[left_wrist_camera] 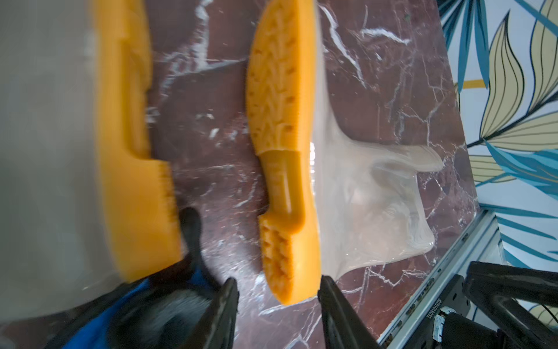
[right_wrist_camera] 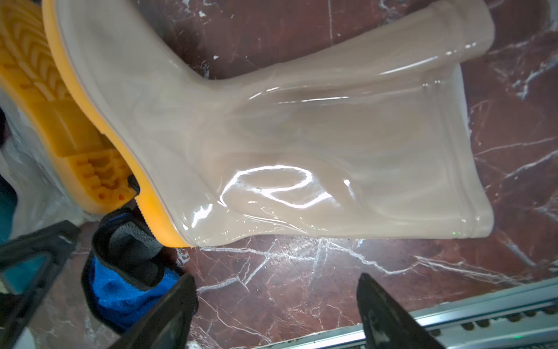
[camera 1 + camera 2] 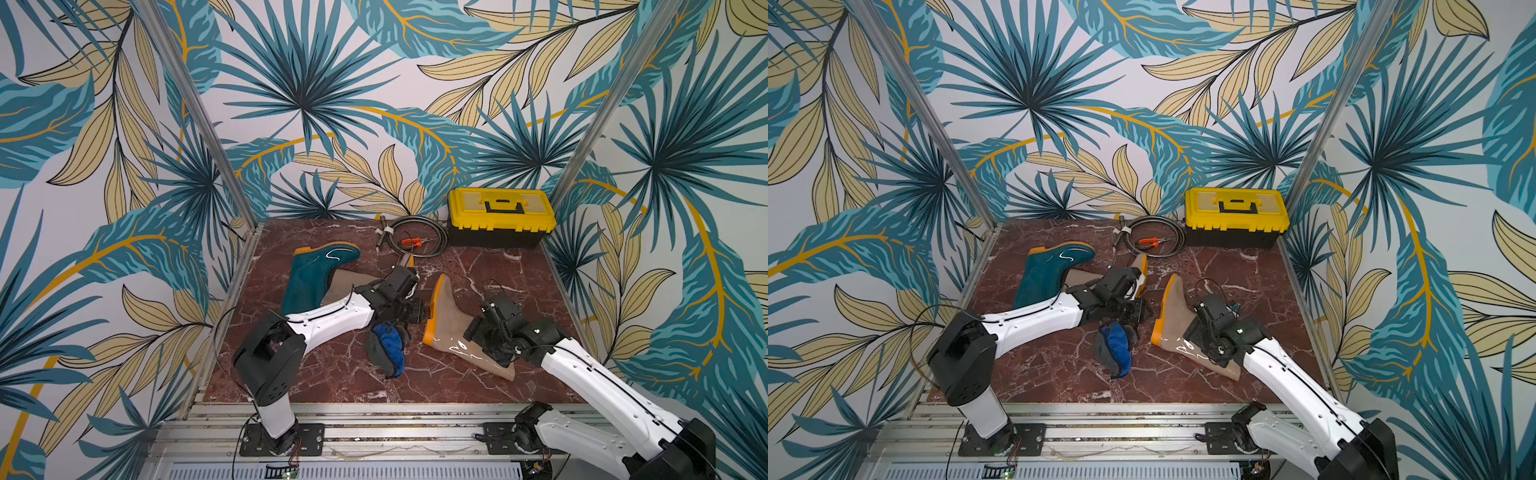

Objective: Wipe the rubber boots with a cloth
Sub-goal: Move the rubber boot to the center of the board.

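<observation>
Tan boot (image 3: 448, 322) on its side, toe toward the far side, shaft toward the near side, left pincer (image 1: 277, 281) apart, right pincer (image 2: 275, 277) apart

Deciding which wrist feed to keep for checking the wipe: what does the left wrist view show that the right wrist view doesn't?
Only the left wrist view: the leaf-patterned wall. Only the right wrist view: the beige boot's glossy side seen broadside, up to its open top. Both: the blue cloth, the marble tabletop, the boot's treaded sole, and jaws standing apart on the left gripper and right gripper.
</observation>
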### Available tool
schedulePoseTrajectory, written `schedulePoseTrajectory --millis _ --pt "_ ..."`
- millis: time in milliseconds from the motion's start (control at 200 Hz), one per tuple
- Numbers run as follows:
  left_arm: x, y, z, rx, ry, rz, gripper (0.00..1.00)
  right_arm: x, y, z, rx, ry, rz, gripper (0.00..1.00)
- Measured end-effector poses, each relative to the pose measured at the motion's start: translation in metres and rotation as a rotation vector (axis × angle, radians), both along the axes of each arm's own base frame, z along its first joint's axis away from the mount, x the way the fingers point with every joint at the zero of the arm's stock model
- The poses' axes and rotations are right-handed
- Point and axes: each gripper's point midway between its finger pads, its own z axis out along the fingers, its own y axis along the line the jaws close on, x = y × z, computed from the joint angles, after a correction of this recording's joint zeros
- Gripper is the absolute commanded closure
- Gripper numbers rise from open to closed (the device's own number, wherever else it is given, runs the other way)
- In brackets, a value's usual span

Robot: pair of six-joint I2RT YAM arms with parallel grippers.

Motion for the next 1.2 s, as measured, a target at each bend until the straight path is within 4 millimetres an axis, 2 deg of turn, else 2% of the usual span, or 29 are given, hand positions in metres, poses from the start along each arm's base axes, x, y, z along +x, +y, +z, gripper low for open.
schedulePoseTrajectory --millis 135,230,320,516,626,731,851,976,1011,1071,1111,1196 --pt "-0.002 -0.026 -0.012 -0.008 0.023 -0.044 0.5 -0.006 -0.013 -0.028 0.075 0.047 -0.118 0.14" --pt "0.002 -0.034 -0.014 -0.017 0.028 -0.051 0.5 -0.016 -0.022 -0.054 0.117 0.11 -0.198 0.14" --pt "0.006 -0.04 -0.017 -0.022 0.029 -0.051 0.5 -0.023 -0.026 -0.067 0.142 0.143 -0.245 0.14" --pt "0.011 -0.043 -0.027 -0.023 0.034 -0.041 0.5 -0.026 -0.028 -0.074 0.211 0.132 -0.317 0.13" --pt "0.011 -0.042 -0.031 -0.017 0.04 -0.035 0.5 -0.035 -0.03 -0.081 0.24 0.137 -0.356 0.14" --pt "0.012 -0.041 -0.037 -0.008 0.046 -0.032 0.5 -0.041 -0.039 -0.077 0.239 0.104 -0.41 0.14" --pt "0.012 -0.04 -0.039 -0.004 0.05 -0.032 0.5 -0.039 -0.053 -0.071 0.228 0.037 -0.485 0.14" --pt "0.012 -0.04 -0.039 -0.004 0.051 -0.032 0.5 -0.035 -0.066 -0.089 0.216 0.038 -0.564 0.2" --pt "0.012 -0.04 -0.039 -0.003 0.051 -0.032 0.5 -0.027 -0.067 -0.088 0.222 0.027 -0.575 0.21" --pt "0.012 -0.039 -0.04 -0.002 0.052 -0.031 0.5 -0.02 -0.066 -0.09 0.224 0.054 -0.586 0.27" --pt "0.011 -0.038 -0.041 0.002 0.055 -0.03 0.5 -0.012 -0.065 -0.091 0.224 0.069 -0.578 0.37" --pt "0.01 -0.034 -0.046 0.011 0.064 -0.026 0.5 0.005 -0.063 -0.092 0.226 0.079 -0.561 0.72"
